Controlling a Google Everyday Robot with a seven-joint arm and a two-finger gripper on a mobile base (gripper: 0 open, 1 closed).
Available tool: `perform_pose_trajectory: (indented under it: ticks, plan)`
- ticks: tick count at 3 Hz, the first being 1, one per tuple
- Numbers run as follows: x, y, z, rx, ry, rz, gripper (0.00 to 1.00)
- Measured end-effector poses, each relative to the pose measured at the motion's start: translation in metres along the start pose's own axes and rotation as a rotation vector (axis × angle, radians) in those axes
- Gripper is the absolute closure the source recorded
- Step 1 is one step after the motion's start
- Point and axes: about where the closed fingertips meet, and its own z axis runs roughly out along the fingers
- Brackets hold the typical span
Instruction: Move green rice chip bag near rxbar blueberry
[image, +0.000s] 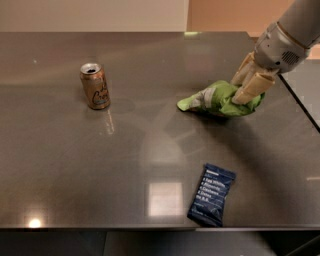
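At the table's (150, 145) far right the gripper (238, 91) pinches the bunched right end of the green chip bag (215, 98), a sensible hold on something light, crinkly and slippery, well apart from the near blue bar (212, 195).

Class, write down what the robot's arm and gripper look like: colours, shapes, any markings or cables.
The arm is a smooth, light grey tube at upper right, ending in a rounded pale wrist housing with a small dotted grille. The gripper, at the green rice chip bag, has two blocky beige fingers. No cables or lettering show.
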Motion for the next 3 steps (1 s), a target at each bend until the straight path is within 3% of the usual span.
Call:
perform_pose_trajectory:
  ticks: [1, 3]
  plan:
    - [0.002, 0.03, -0.012, -0.031, -0.024, -0.022, 1.0]
    - [0.006, 0.105, -0.019, -0.114, -0.049, -0.033, 0.5]
